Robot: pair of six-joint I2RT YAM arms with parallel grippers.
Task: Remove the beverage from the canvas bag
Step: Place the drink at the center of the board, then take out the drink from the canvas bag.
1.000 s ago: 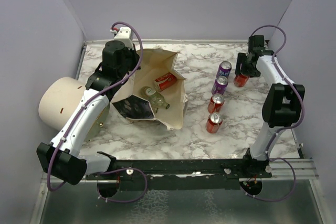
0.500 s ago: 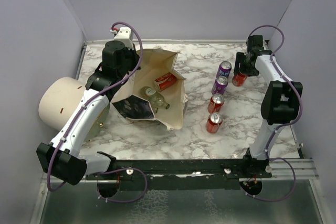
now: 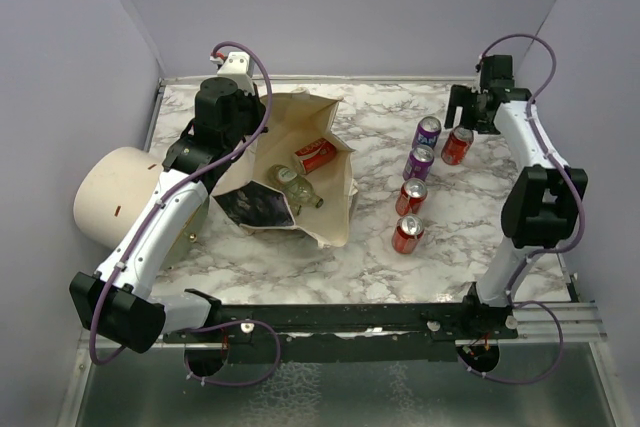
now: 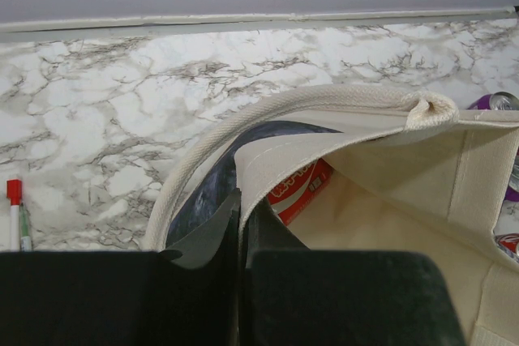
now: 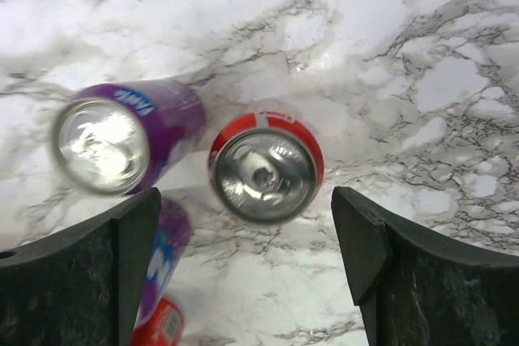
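Canvas bag (image 3: pixel 330 215) sits left of centre, its rim clamped in my left gripper (image 4: pixel 242 228). Inside, a red can (image 3: pixel 316 155) and a bottle (image 3: pixel 296 187) lie on their sides, well left of my free right gripper (image 5: pixel 247 224). That one hangs wide open above the set-down can (image 5: pixel 265 168); a second ago it was down around it.

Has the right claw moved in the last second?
Yes. The right claw rose up off the red can.
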